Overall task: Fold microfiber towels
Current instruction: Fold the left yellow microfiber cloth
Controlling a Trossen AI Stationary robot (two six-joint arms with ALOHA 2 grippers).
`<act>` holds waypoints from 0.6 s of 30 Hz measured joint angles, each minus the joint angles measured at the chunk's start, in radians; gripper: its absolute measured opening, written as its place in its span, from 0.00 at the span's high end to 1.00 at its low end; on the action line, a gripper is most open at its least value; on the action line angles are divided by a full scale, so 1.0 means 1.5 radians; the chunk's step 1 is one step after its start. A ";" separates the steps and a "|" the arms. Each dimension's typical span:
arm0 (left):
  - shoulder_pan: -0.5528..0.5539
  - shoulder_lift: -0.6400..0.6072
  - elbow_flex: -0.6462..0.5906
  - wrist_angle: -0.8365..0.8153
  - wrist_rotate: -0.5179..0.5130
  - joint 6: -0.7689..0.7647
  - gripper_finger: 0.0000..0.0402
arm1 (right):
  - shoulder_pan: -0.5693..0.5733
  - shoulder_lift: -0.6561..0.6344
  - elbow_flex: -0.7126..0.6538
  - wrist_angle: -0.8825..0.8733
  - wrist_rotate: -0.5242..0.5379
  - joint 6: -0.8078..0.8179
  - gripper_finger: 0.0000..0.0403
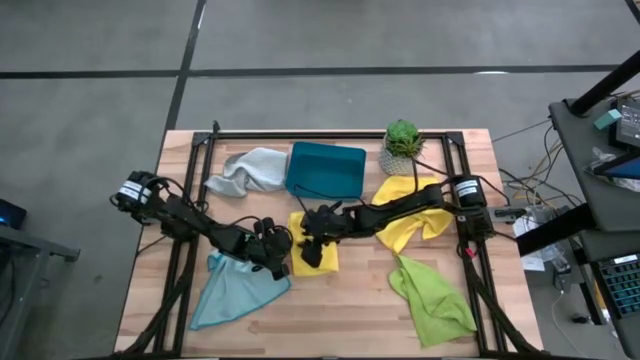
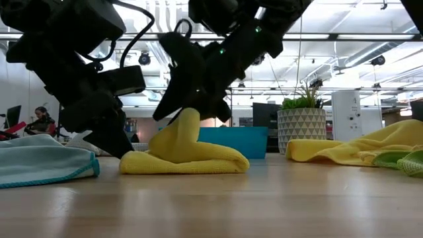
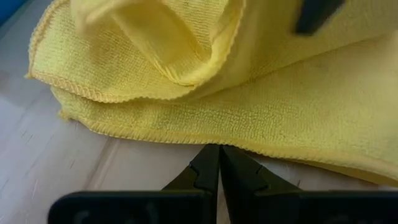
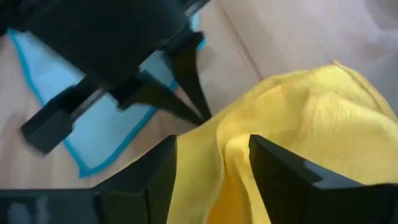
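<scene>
A: Eyes on the folded yellow towel (image 1: pixel 312 247), lying on the table (image 1: pixel 350 310) just in front of the teal tray (image 1: pixel 326 169), on the near side of it. From the low view it's a flat doubled pad with one hump of cloth standing up toward the tray side.

B: Long axis?

A: From above it runs away from the tray toward the table's near edge, though arms hide much of it. The right gripper (image 4: pixel 214 168) has its fingers apart, straddling that raised fold; cloth sits between them, not visibly pinched.

B: And the left?

A: The left gripper (image 3: pixel 219 163) has its fingers pressed together, tips on the wood right at the towel's hemmed edge, holding nothing.

B: Room around it?

A: The light blue towel (image 1: pixel 232 290) is beside it, farther from the tray. The second yellow towel (image 1: pixel 412 222) and the lime green towel (image 1: pixel 432 297) lie toward the potted plant (image 1: pixel 402 146) side, the grey towel (image 1: pixel 248 170) next to the tray. Bare wood between blue and lime.
</scene>
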 joint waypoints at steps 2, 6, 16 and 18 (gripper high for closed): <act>0.000 0.000 0.000 0.000 0.000 0.000 1.00 | 0.002 -0.020 0.000 -0.028 -0.002 -0.011 0.52; 0.000 0.000 -0.001 0.001 0.000 0.011 1.00 | 0.015 -0.064 -0.005 -0.103 0.003 -0.032 0.52; -0.001 0.000 -0.001 0.000 0.000 0.011 1.00 | 0.084 -0.078 -0.044 -0.091 0.088 -0.085 0.52; -0.001 0.000 -0.001 0.000 0.000 0.011 1.00 | 0.096 -0.065 -0.057 -0.050 0.088 -0.114 0.52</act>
